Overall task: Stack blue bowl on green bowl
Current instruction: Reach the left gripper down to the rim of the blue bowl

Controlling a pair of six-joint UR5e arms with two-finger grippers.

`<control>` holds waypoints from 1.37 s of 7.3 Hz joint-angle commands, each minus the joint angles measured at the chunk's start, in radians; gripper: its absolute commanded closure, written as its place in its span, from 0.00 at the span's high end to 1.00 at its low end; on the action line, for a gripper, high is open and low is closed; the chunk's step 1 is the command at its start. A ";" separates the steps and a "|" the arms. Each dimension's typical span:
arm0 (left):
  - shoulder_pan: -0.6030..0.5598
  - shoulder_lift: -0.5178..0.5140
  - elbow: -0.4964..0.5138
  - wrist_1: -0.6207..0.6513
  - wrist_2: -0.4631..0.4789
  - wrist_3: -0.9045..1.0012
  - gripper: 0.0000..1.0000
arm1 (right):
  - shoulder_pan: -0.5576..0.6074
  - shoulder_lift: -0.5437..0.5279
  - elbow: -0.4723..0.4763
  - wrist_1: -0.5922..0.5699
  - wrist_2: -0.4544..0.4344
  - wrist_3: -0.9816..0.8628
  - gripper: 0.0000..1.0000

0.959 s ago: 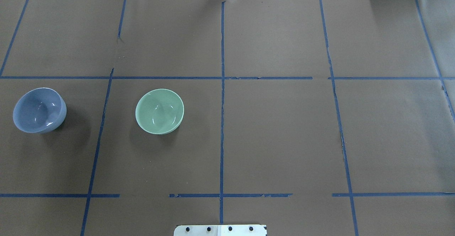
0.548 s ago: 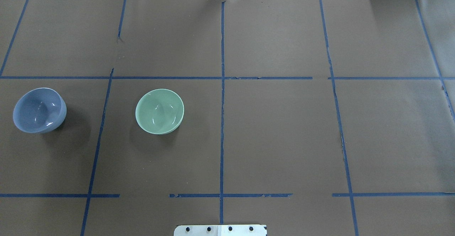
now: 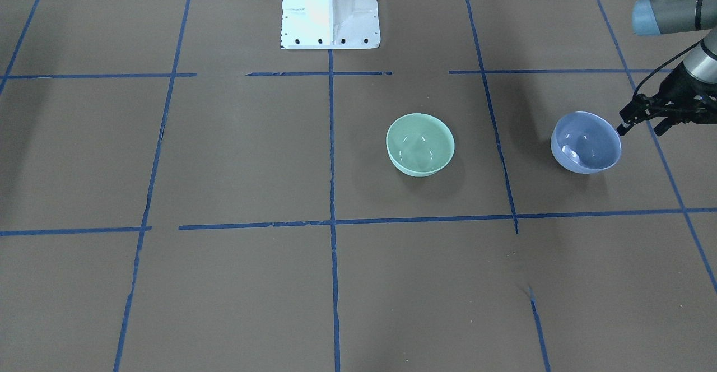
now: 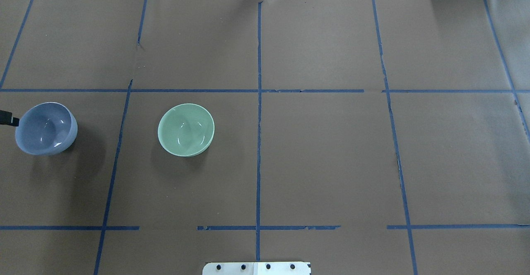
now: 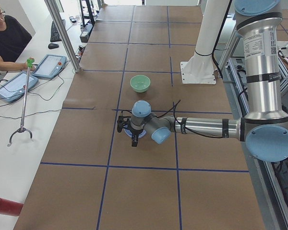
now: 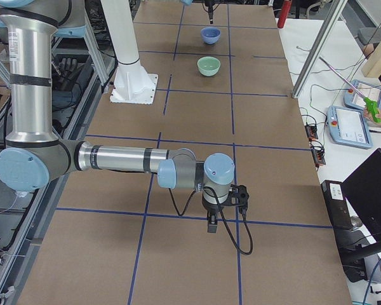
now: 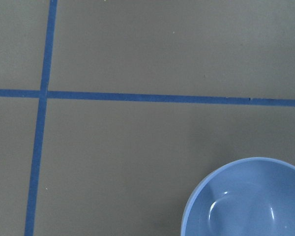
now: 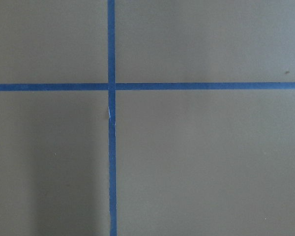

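The blue bowl (image 4: 45, 129) stands upright at the table's left; it also shows in the front view (image 3: 586, 142) and in the left wrist view (image 7: 248, 201). The green bowl (image 4: 186, 129) stands upright about a bowl's width to its right, also in the front view (image 3: 420, 144). My left gripper (image 3: 638, 130) is open and empty, above the blue bowl's outer rim, apart from it. One fingertip (image 4: 8, 118) shows at the overhead view's left edge. My right gripper (image 6: 223, 208) hangs over bare table far from both bowls; it is open.
Brown paper with a blue tape grid (image 4: 258, 142) covers the table. The white robot pedestal (image 3: 329, 8) stands at the near middle. An operator (image 5: 5, 38) sits beyond the far edge with tablets (image 5: 48, 64) and a grabber stick (image 5: 23, 100).
A fingertip of my left gripper has come into the overhead view at the left edge, beside the blue bowl. Both bowls have stayed put.
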 commanded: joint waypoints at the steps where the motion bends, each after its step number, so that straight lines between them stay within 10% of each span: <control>1: 0.073 -0.001 0.033 -0.065 0.033 -0.057 1.00 | 0.000 0.000 0.000 0.000 0.000 0.000 1.00; 3: 0.076 -0.008 0.033 -0.063 0.033 -0.056 0.38 | 0.000 0.000 0.000 0.000 0.000 0.000 1.00; 5: 0.090 -0.021 0.033 -0.065 0.031 -0.051 0.00 | 0.000 -0.002 -0.002 0.000 0.000 -0.002 1.00; 8: 0.074 0.005 -0.103 -0.002 -0.091 -0.036 0.00 | 0.000 -0.003 0.002 0.000 0.000 0.000 1.00; 10: -0.026 -0.001 -0.267 0.269 -0.138 0.118 0.00 | 0.000 -0.003 0.002 0.001 0.000 0.000 1.00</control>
